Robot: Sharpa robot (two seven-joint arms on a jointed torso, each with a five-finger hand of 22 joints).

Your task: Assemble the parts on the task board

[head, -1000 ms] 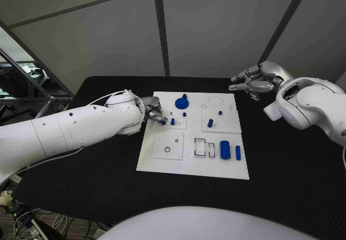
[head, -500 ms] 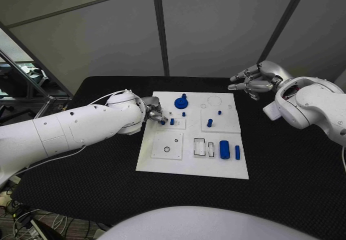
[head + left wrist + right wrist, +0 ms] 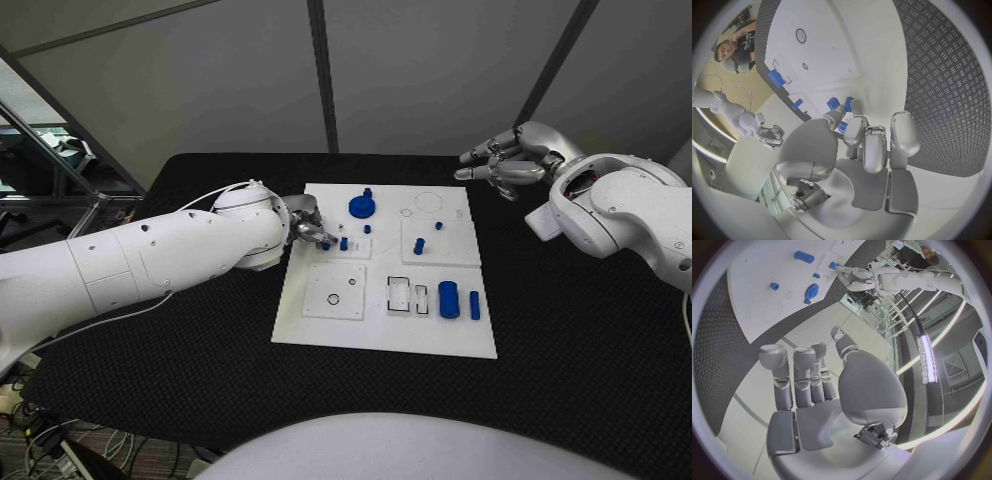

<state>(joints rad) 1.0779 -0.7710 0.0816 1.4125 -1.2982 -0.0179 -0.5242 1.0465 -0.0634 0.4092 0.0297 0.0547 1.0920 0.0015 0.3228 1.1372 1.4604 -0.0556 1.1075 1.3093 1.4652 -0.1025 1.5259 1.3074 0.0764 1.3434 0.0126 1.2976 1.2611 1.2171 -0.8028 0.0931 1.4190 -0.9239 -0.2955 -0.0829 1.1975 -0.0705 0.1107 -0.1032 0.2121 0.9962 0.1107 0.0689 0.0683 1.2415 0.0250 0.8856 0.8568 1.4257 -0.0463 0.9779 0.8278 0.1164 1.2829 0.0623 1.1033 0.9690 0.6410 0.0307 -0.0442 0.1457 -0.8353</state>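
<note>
Task board (image 3: 378, 318): a white plate lying flat in the middle of the black table (image 3: 202, 380), its long side running away from the robot.
Left hand (image 3: 307, 228): low over the board's left edge, fingertips bent down around a small blue peg (image 3: 343, 243) that stands in a narrow oblong plate on the board; the left wrist view shows fingers (image 3: 854, 131) touching blue pieces, but whether the peg is truly pinched cannot be told.
Right hand (image 3: 505, 160): raised above the table beyond the board's far right corner, well apart from the board; fingers spread and holding nothing, as the right wrist view (image 3: 811, 390) confirms.
Blue round part (image 3: 364, 207): at the far end of the board, near the left hand.
Small blue pegs (image 3: 420, 245): upright in the board's right-hand square plate.
Blue cylinder (image 3: 449, 299): lying on the near right part of the board, a thinner blue bar (image 3: 475, 305) just beside it.
Rectangular slots (image 3: 400, 294): between the cylinder and a square plate with a round hole (image 3: 335, 297).
</note>
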